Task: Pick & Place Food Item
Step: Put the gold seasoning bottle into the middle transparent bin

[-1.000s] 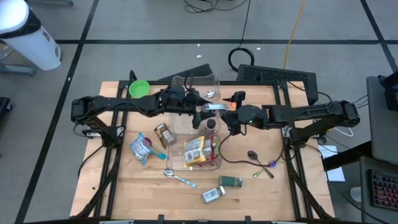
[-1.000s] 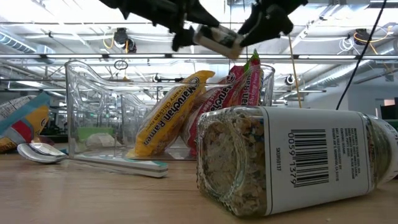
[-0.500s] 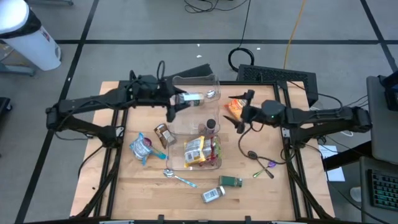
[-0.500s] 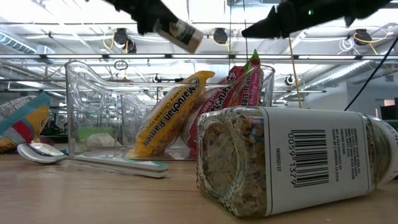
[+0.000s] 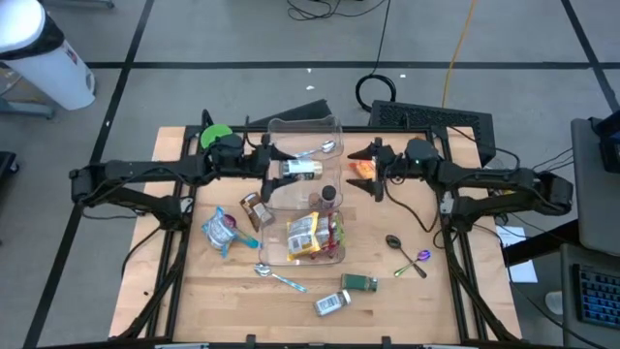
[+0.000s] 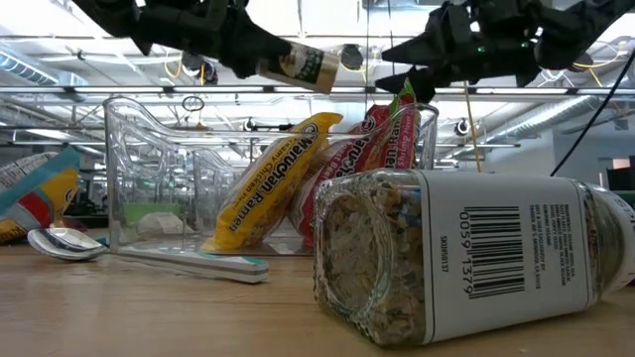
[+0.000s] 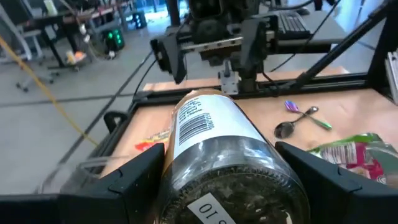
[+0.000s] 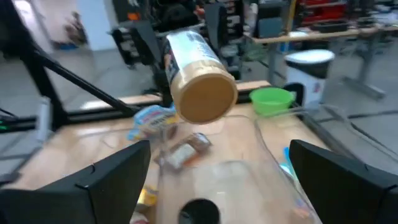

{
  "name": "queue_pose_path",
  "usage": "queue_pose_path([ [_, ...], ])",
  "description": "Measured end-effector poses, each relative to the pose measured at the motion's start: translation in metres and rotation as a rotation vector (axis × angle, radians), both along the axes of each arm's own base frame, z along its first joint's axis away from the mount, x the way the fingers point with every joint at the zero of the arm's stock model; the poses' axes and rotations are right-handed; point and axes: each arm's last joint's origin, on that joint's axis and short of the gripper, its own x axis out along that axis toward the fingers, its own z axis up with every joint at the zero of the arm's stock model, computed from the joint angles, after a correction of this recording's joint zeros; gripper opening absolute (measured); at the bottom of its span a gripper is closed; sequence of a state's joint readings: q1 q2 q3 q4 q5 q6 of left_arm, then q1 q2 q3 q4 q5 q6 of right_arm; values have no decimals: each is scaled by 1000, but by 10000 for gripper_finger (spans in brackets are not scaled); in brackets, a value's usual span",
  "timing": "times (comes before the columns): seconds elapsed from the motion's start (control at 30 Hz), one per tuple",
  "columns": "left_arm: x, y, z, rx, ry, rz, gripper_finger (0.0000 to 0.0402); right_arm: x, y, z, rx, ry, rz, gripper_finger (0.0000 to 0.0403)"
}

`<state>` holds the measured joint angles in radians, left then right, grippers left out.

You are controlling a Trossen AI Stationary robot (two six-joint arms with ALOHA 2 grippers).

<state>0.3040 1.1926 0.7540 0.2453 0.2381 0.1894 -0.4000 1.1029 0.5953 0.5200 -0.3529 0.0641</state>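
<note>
A spice jar with a gold cap and a barcode label hangs in the air over the far clear bin, with my left gripper shut on it. My right gripper faces it from the table's right. It is open with nothing between its fingers and stands a short way off the cap. The near clear bin holds ramen packets, which lean against its wall in the low view. My left gripper pinches the jar's glass body near its bottom end between its two fingers, one on each side. The fingers come in about level from the table's left and lie along the jar. The jar is lifted clear, nearly level, with the cap toward the right gripper and tipped a little down.
On the table lie a brown packet, a blue bag, spoons and two jars near the front edge. A green bowl stands at the far left. An orange packet lies under the right gripper.
The two grippers stood together at the jar over the table's middle and have drawn apart. My left gripper has carried the jar toward the table's left and rolled a little. My right gripper has stayed about where it was, empty, and turned level.
</note>
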Motion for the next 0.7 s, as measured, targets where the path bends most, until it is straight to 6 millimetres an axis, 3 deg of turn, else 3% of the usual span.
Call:
queue_pose_path([
  [0.23, 17, 2, -5, -25, -87, -92, 280, 17, 6, -9, -180, -23, 62, 375],
  [0.37, 22, 4, -8, -66, -115, -123, 279, 27, 11, -16, -287, -17, 10, 375],
  [0.7, 25, 4, -5, -105, -161, -135, 279, 42, 15, -15, -389, -204, 43, 375],
])
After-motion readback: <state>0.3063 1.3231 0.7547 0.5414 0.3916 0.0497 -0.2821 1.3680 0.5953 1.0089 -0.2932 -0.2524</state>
